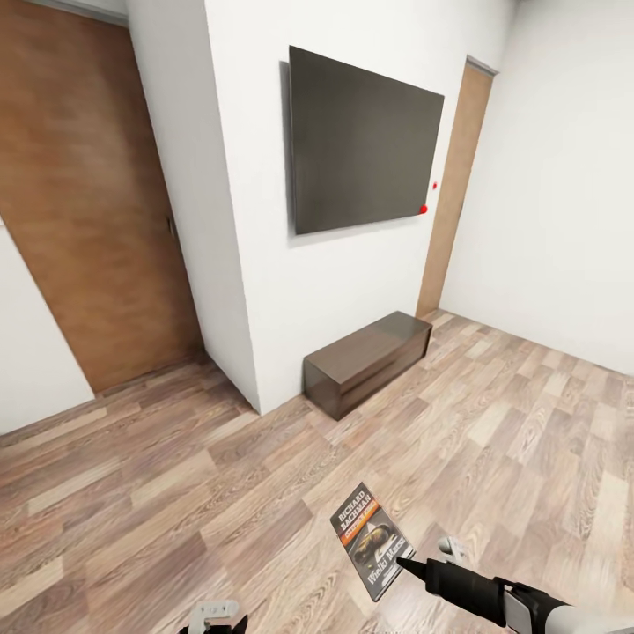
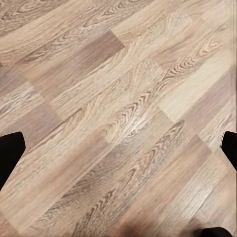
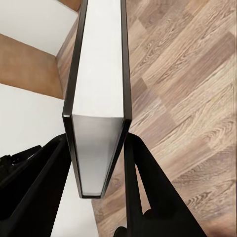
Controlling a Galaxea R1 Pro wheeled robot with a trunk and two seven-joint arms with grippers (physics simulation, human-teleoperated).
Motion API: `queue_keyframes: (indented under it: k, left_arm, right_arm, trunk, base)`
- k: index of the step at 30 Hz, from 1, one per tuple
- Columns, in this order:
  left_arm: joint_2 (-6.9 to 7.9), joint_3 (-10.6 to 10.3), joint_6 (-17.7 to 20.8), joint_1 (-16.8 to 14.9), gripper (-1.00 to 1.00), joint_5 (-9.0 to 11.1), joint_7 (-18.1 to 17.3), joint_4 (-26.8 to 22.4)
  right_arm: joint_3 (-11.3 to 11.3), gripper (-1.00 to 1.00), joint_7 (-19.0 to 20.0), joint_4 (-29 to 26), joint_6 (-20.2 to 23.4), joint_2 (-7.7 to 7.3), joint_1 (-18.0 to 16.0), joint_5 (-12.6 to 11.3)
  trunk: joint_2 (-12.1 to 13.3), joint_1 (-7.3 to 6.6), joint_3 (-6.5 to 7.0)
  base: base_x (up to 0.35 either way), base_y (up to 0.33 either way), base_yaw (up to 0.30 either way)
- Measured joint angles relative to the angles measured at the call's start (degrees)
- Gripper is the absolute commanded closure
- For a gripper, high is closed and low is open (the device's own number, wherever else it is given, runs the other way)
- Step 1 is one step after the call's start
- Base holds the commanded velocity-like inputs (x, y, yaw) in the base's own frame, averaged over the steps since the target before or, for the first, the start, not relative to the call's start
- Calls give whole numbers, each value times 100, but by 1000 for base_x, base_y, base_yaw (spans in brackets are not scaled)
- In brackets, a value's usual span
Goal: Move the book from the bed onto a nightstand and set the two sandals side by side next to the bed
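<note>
The right arm [image 1: 493, 592] is reaching in from the lower right corner of the head view, its dark forearm pointing left toward the middle of the floor. The right gripper [image 1: 407, 563] is pinching the book [image 1: 371, 540] by one end, its jaws pressed against both covers; the right wrist view is showing the book [image 3: 98, 113] edge-on, pale pages between thin dark covers, with a black finger [image 3: 148, 187] lying against each side. The book is being carried in the air above the wood-plank floor [image 1: 176, 493], cover facing up, with "RICHARD BACHMAN" readable at its far end.

The left gripper [image 1: 214, 616] is sitting at the bottom edge of the head view, cut off by the frame. In the left wrist view its two black fingertips [image 2: 10, 153] are showing at opposite edges, spread wide with nothing between them but floor [image 2: 118, 113].

The lower text on the book cover is too small to read with certainty.

The room is showing white walls [image 1: 255, 291], a dark wall-mounted screen [image 1: 361, 141], a low dark brown cabinet [image 1: 368, 361] standing against the wall beneath it, a wide wooden door [image 1: 88, 202] at left and a narrow wooden door [image 1: 453, 194] at the far right.
</note>
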Motion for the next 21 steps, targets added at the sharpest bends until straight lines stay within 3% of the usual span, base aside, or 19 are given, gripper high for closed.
queue_keyframes:
  k: [21]
  left_arm:
    - [3,0,0,1,-100,0,0,0]
  right_arm:
    - [1,100,-1,0,0,-8,0,0]
  trunk:
    - [0,0,0]
  base:
    - [0,0,-277]
